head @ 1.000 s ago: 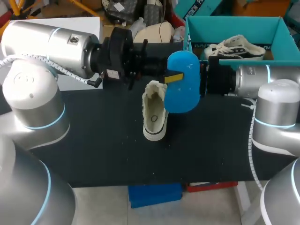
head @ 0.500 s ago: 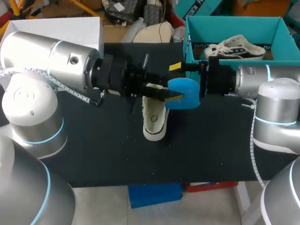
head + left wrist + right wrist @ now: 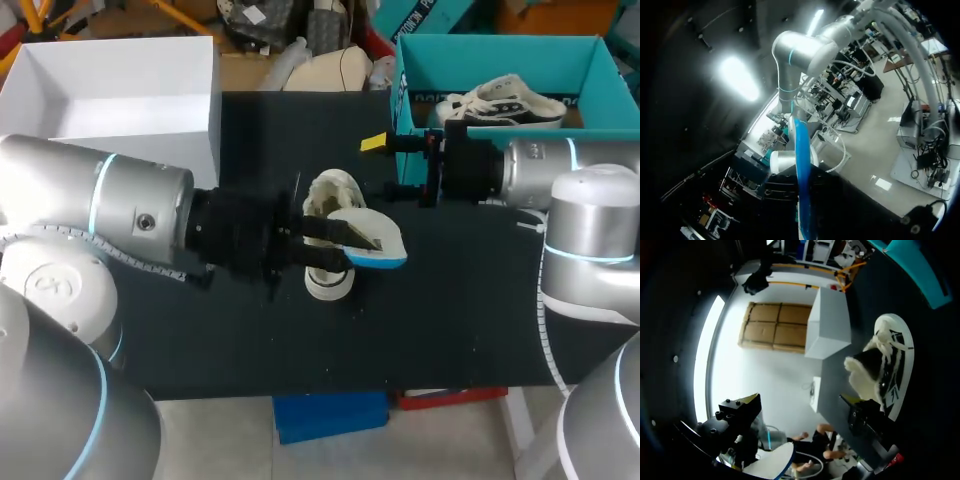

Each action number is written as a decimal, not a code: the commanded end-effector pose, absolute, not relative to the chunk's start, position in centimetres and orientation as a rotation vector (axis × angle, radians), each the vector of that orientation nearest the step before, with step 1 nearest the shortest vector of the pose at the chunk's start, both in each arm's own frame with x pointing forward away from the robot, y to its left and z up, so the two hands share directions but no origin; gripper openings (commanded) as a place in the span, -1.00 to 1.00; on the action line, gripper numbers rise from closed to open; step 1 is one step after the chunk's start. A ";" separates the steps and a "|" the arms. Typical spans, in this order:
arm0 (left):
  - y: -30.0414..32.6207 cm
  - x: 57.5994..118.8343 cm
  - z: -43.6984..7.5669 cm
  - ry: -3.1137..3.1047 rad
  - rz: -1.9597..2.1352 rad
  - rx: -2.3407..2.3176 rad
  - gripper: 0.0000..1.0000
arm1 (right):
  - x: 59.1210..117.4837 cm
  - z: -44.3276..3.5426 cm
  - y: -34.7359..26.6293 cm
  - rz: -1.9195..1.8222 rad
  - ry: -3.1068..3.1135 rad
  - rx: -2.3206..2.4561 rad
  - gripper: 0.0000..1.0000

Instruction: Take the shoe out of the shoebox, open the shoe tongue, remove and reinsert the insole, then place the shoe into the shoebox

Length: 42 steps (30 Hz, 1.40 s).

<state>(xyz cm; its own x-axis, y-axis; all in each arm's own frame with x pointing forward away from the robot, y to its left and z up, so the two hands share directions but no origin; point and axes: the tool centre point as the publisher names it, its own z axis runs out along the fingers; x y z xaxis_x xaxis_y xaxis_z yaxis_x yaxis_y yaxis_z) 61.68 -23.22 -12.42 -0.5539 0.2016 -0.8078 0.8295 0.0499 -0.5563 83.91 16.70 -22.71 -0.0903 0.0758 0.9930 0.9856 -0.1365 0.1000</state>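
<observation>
while the left pincer [image 3: 338, 232] is clenched on the insole [image 3: 378, 248], the coming move turns on how that blue piece lies to the shoe [image 3: 322, 283] just under it. the insole juts out ahead of the fingers and crosses over the shoe's mouth, whereas the shoe's long axis runs heel near, toe far, about square to it; whether the two touch i cannot tell. from the left wrist the insole [image 3: 802, 170] shows edge-on, running straight out between the fingers. i judge it must be swung into line with the shoe before it can slide in, and the left arm is the nearer one for that. farther on, the right pincer [image 3: 392, 166] hangs released, nothing in it, beside the shoe's toe. beyond it sits the shoebox [image 3: 500, 52] with a second shoe [image 3: 512, 100] inside. no brand, label or writing can be read on any of these but the shoebox.
</observation>
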 end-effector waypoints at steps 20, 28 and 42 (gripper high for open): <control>-21.0 60.3 -19.8 1.616 -1.440 0.918 -1.00 | 83.9 -22.8 16.9 -1.354 -1.260 -1.323 1.00; -19.3 61.9 -21.8 1.452 -1.382 0.994 -1.00 | 83.9 -22.8 16.9 -1.354 -1.260 -1.323 1.00; -16.2 65.9 -25.1 1.256 -1.171 1.177 -1.00 | 83.9 -22.8 16.9 -1.354 -1.260 -1.323 1.00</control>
<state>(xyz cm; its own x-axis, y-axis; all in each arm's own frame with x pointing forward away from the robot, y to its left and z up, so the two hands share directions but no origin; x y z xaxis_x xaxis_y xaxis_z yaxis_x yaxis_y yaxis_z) 65.46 -16.07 -25.02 -0.0149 0.0170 -0.9997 0.9980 0.0617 -0.0138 83.92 16.76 -22.76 -0.0900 0.0757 0.9931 0.9855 -0.1369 0.0998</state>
